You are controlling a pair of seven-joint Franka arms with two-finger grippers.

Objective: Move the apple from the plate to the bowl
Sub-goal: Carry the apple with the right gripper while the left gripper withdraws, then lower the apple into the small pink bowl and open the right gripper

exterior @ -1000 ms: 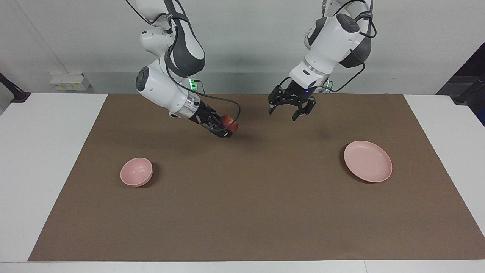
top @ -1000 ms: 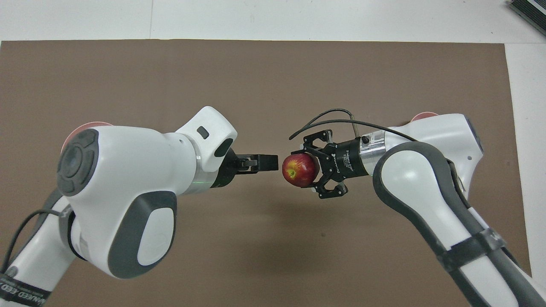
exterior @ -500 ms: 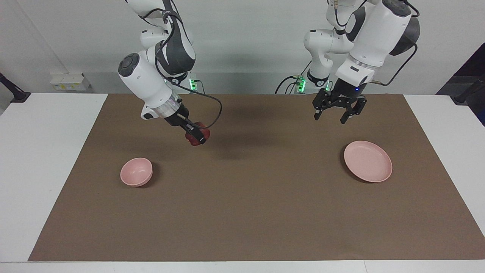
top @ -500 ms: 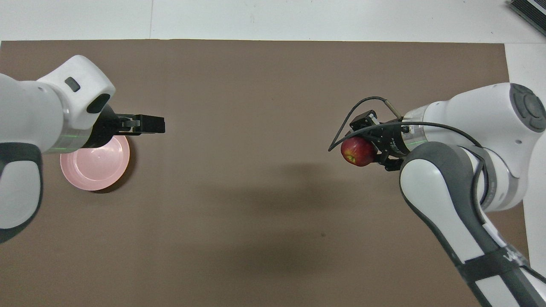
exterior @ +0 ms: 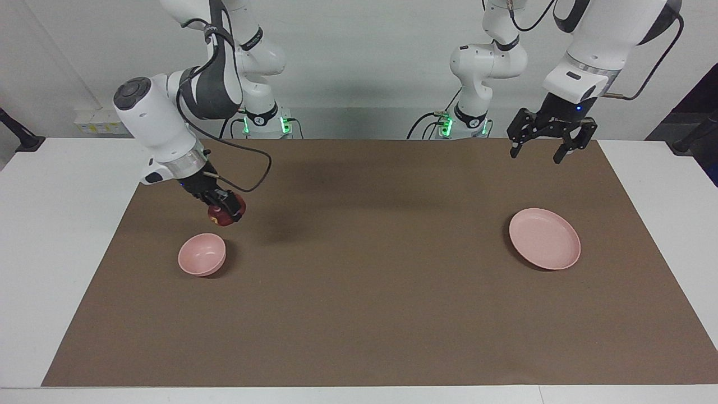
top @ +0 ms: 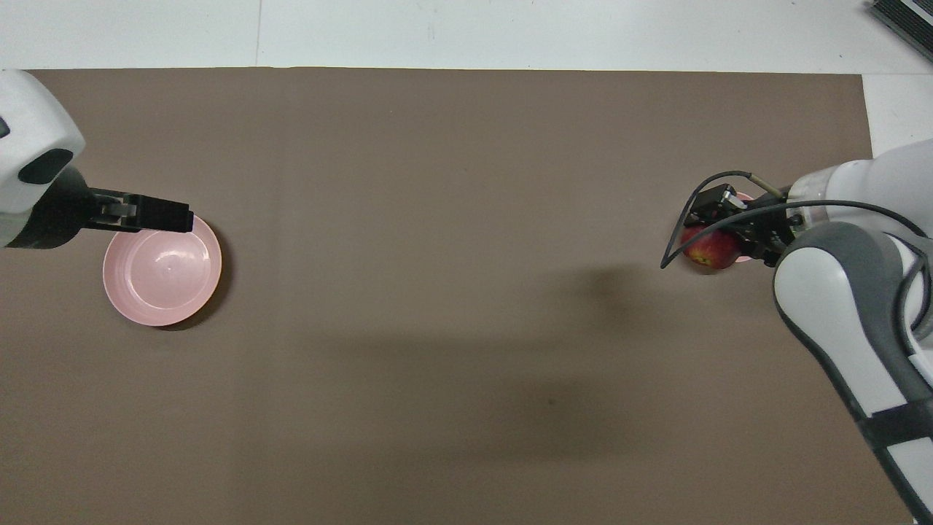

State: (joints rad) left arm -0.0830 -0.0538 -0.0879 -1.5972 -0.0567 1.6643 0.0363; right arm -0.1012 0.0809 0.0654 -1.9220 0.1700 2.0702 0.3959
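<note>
My right gripper (exterior: 229,212) is shut on the dark red apple (exterior: 223,217) and holds it in the air just above the small deep pink bowl (exterior: 202,255), not touching it. In the overhead view the apple (top: 708,249) and right gripper (top: 721,237) cover most of the bowl; only a pink sliver (top: 744,196) shows. The flat pink plate (exterior: 544,238) lies empty toward the left arm's end. My left gripper (exterior: 537,153) is open and empty, raised high; in the overhead view the left gripper (top: 182,216) sits over the plate's (top: 162,273) edge.
A brown mat (exterior: 364,292) covers most of the white table (exterior: 50,235). The plate and bowl are the only things lying on it. The right arm's cable (exterior: 255,177) loops beside the apple.
The right gripper has carried the apple from the middle of the mat to above the bowl. The left gripper, open and empty, has drawn back and risen toward its own end, over the plate.
</note>
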